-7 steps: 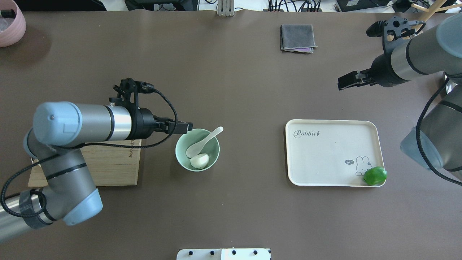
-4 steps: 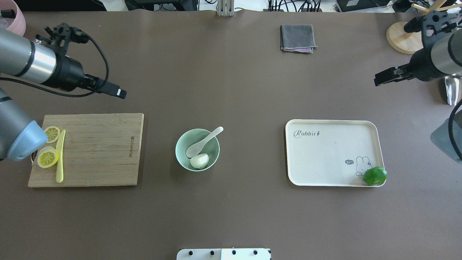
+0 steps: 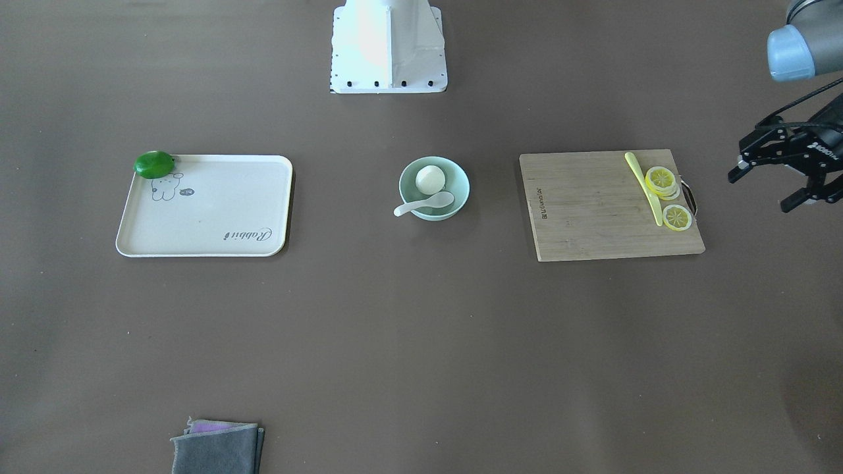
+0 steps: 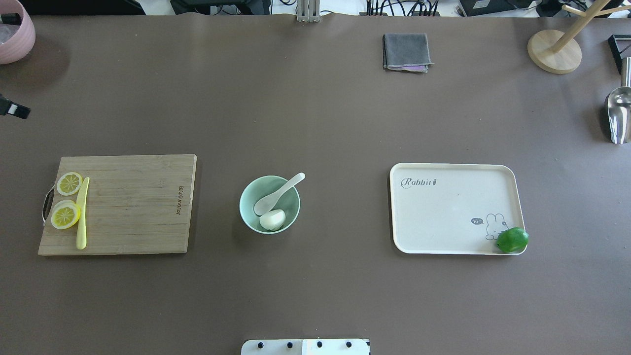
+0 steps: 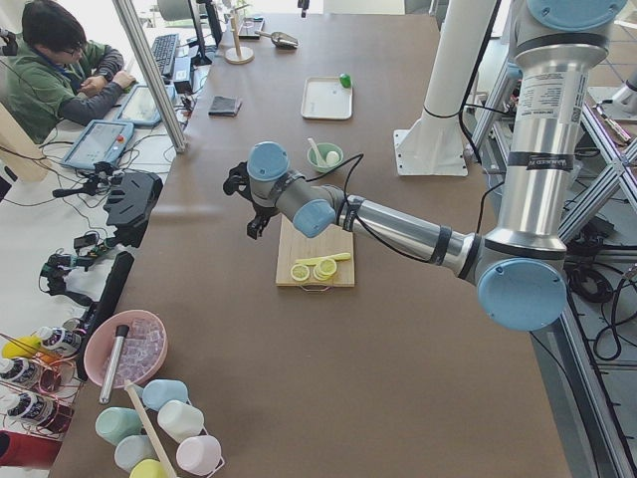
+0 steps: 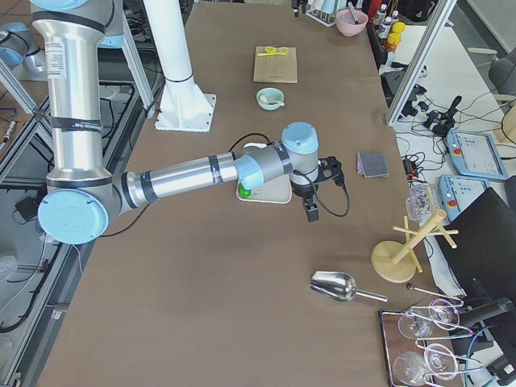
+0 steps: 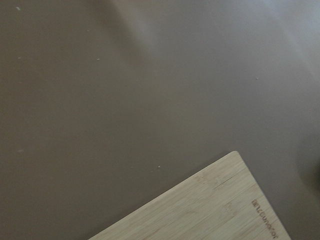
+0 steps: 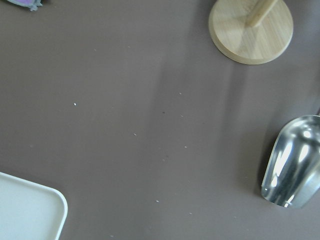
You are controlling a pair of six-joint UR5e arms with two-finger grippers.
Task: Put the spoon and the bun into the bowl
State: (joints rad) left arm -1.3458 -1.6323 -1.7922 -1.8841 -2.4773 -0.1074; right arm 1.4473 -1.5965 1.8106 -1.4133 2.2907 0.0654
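Observation:
The pale mint-green bowl (image 4: 248, 215) stands mid-table and also shows in the front view (image 3: 459, 192). The white spoon (image 4: 278, 193) lies in it, with its handle over the far-right rim. The white bun (image 4: 272, 220) sits in the bowl beside the spoon and also shows in the front view (image 3: 429, 179). My left gripper (image 3: 759, 192) is open and empty, raised beyond the cutting board's outer end, far from the bowl. Only one of its fingertips (image 4: 17, 110) shows in the overhead view. My right gripper (image 6: 310, 208) hovers past the tray; I cannot tell if it is open or shut.
A wooden cutting board (image 4: 133, 204) with lemon slices (image 4: 66, 214) and a yellow-green knife (image 4: 81, 214) lies left of the bowl. A cream tray (image 4: 456, 207) with a green fruit (image 4: 512, 240) lies to the right. A grey cloth (image 4: 406, 52), wooden stand (image 4: 554, 52), metal scoop (image 4: 618, 113) and pink bowl (image 4: 15, 32) sit at the edges.
My left gripper has moved from beside the bowl to the far left edge. My right gripper has moved right, out of the overhead view. Bowl, spoon and bun have not moved.

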